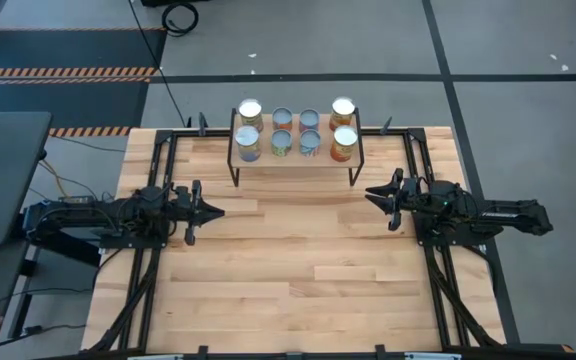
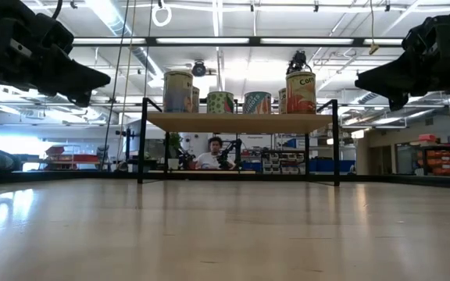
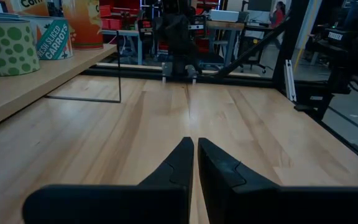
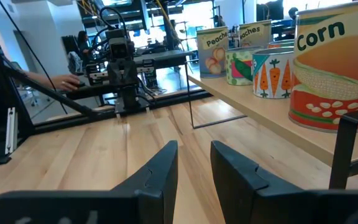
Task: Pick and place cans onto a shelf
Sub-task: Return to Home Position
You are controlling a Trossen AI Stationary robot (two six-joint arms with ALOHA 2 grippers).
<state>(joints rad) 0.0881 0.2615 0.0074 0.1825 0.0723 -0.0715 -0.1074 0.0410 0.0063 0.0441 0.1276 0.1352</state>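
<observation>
Eight cans (image 1: 310, 142) stand in two rows of four on the shelf (image 1: 295, 160) at the far middle of the table (image 1: 298, 270). The left gripper (image 1: 214, 211), near-left of the shelf, is clenched and empty. The right gripper (image 1: 371, 194), near-right, is slightly parted and empty. A person (image 2: 212, 156) sits in the room beyond.

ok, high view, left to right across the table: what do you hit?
left hand, shut and holding nothing → shelf carrying eight cans in two rows of four → right hand, open and holding nothing.
</observation>
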